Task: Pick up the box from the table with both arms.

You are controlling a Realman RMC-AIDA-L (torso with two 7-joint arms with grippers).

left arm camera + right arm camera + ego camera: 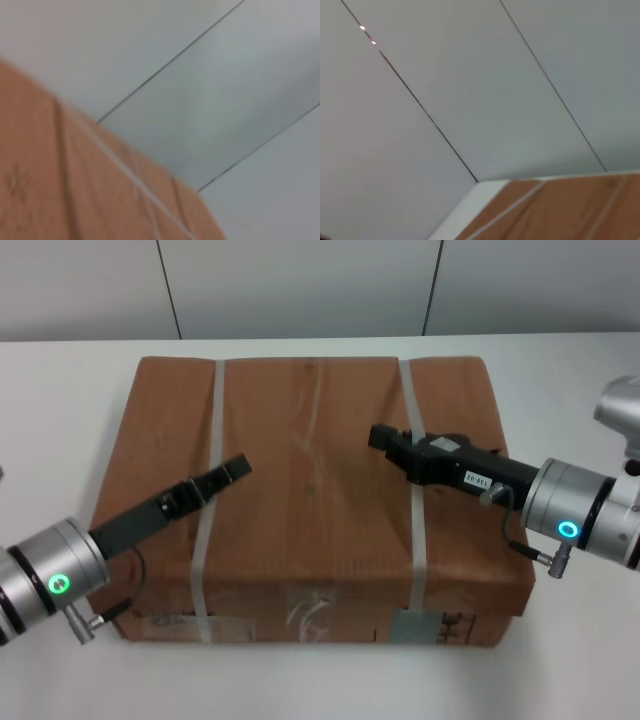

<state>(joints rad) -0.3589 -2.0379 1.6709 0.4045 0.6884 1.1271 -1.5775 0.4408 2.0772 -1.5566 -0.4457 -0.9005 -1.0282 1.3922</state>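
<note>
The box (310, 500), large, flat, brown cardboard with two whitish straps (207, 530), lies on the white table (60, 400); tape and black print show on its near side. My left gripper (238, 469) reaches from the lower left over the box top, across the left strap. My right gripper (381, 437) reaches from the right over the box top, near the right strap (414, 510). Both look nearly shut, with a small gap between the fingers. The left wrist view shows the box top (60, 190) up close; the right wrist view shows a box edge (560, 210).
The table extends past the box on all sides, with wider strips to the left (50, 470) and right (570, 390). A grey panelled wall (300, 285) stands behind the table. A silver part of the right arm (622, 410) is at the right edge.
</note>
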